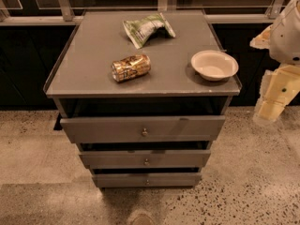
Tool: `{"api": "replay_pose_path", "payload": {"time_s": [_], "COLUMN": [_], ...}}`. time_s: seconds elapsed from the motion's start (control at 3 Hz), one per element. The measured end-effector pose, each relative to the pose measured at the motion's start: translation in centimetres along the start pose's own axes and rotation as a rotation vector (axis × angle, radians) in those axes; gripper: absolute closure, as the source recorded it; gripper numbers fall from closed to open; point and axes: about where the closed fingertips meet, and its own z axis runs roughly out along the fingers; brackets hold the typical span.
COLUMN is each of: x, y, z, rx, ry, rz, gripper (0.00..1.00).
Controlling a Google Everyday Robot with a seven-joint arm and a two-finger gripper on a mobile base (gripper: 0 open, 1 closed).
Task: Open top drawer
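The top drawer (143,128) is the widest grey front of the cabinet, directly under the cabinet top, with a small round metal knob (144,132) at its centre. A dark gap shows between it and the top. Two narrower drawer fronts (145,159) (146,179) sit below it, each with its own knob. My gripper (271,110), cream-coloured under a white arm segment (287,32), hangs at the right edge of the view. It is beside the cabinet's right side, higher than the cabinet top, and well apart from the knob. It touches nothing.
On the cabinet top (89,69) lie a crushed brown can (131,68), a green-and-white chip bag (147,28) and a white bowl (214,64) near the right front corner. Speckled floor (253,186) surrounds the cabinet. A railing with glass panels (47,3) runs behind it.
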Motion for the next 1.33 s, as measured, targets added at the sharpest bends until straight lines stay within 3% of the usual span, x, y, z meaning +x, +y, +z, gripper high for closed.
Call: {"api": "replay_pose_path", "payload": {"time_s": [0.67,1.0,1.33], "x": [0.1,1.1,3.5], "y": [0.3,2.5,6.6], "z": [0.4,4.6,13.6], "rx": [0.014,-0.025,-0.139], "ry": [-0.022,-0.117,-0.288], "rz": [0.006,0.008,0.132], "gripper": [0.0,0.0,0.0]}}
